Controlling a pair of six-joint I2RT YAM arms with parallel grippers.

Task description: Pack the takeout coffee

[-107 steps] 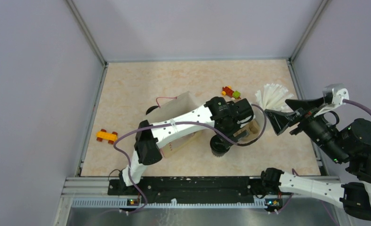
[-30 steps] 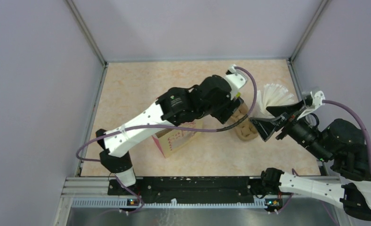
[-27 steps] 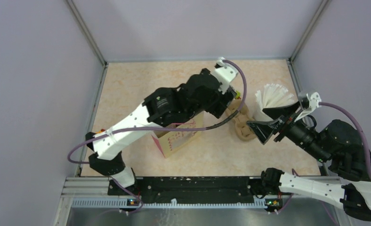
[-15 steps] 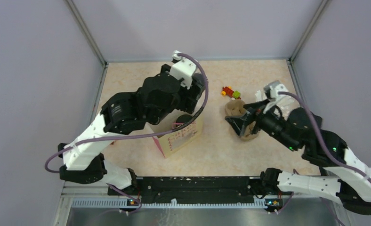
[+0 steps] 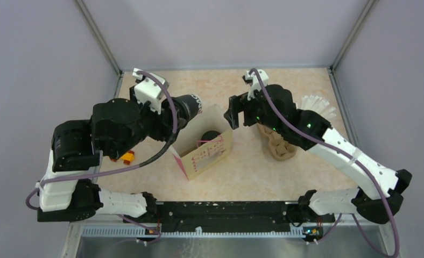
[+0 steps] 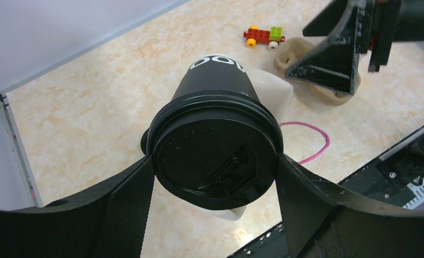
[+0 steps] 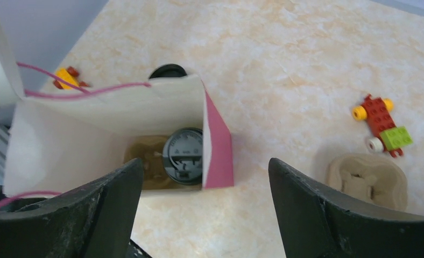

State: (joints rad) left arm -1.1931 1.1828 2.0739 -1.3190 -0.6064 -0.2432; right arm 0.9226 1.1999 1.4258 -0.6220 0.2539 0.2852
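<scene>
**Q:** Left side, status?

**A:** My left gripper is closed on the held cup. The fingers press on opposite sides of it at the lid end. The cup is off the bench and tipped over. Its black lid faces my wrist camera and its base points away, towards the paper bag. White lettering shows near the base, on the upper side.

**Q:** Position relative to the bag?

**A:** From the top view it is in the air just beside the bag's open mouth, on my left side. It is not inside.

**Q:** Right side?

**A:** My right gripper is spread wide with nothing between the fingers. It hangs above the bag's mouth, and its wrist camera looks straight in. The bagged cup stands upright on the bag floor with its lid on, close to the pink side panel. I cannot tell whether it touches the panel.

**Q:** Other items?

**A:**
- The pulp carrier sits to the right of the bag, apart from it.
- The brick car is near the carrier, towards the back of the bench.
- The cup of straws is further right, partly behind my right arm.
- The orange toy car is left of the bag, partly hidden under my left arm.
- A pink handle loop hangs from each long wall of the bag.
</scene>
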